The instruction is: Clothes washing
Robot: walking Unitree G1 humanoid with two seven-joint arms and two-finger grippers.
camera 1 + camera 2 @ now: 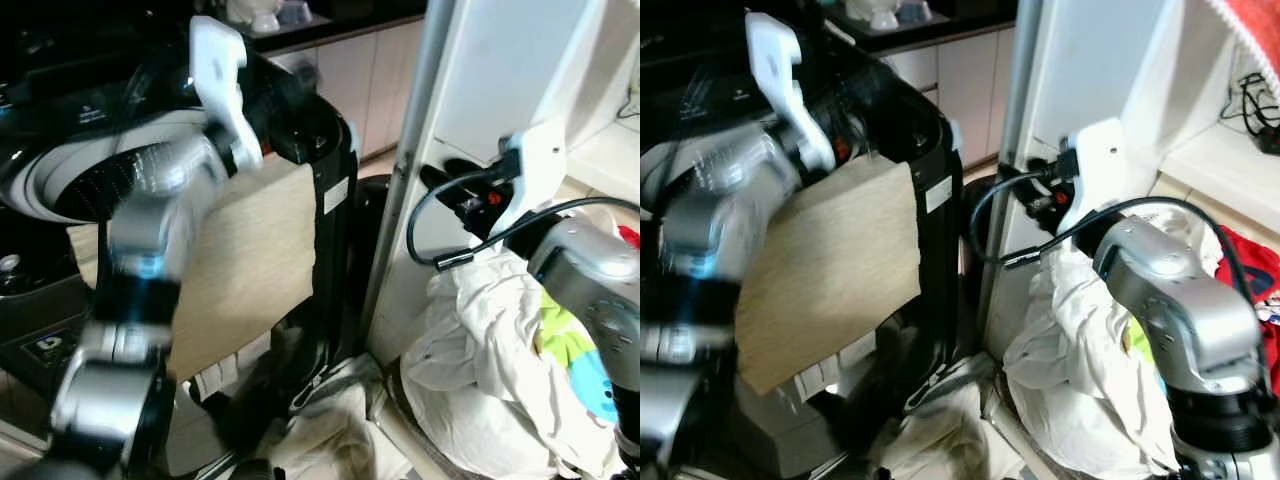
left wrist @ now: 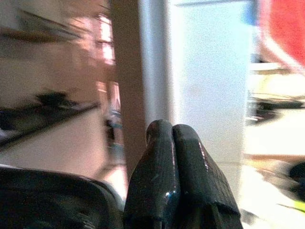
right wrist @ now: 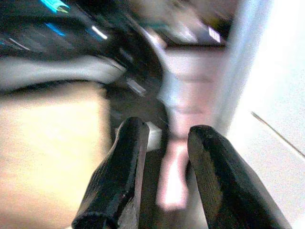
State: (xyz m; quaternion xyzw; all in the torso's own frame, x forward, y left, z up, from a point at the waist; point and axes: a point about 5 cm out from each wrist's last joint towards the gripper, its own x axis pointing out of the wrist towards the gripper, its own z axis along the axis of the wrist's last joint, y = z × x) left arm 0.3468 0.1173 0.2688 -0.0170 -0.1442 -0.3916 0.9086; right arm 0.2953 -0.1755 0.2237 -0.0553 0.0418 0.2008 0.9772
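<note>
A black top-loading washing machine (image 1: 60,120) stands at the left with its drum (image 1: 110,175) open. A flat beige cloth (image 1: 250,270) hangs down the machine's side. A pile of white clothes (image 1: 480,370) with green and blue bits lies at the lower right. My left arm (image 1: 160,210) is raised over the machine's top. Its gripper (image 2: 172,131) is shut with nothing between the fingers and points toward the white panel. My right arm (image 1: 585,270) reaches above the pile. Its gripper (image 3: 164,131) is open and empty, facing the machine and the beige cloth (image 3: 47,152).
A tall white panel (image 1: 500,70) rises between the machine and the pile. Pale cabinets (image 1: 370,70) stand behind. Crumpled light cloth (image 1: 330,430) lies on the floor by the machine's foot. A red cloth (image 1: 1250,265) lies at the far right. A black cable (image 1: 430,220) loops off my right wrist.
</note>
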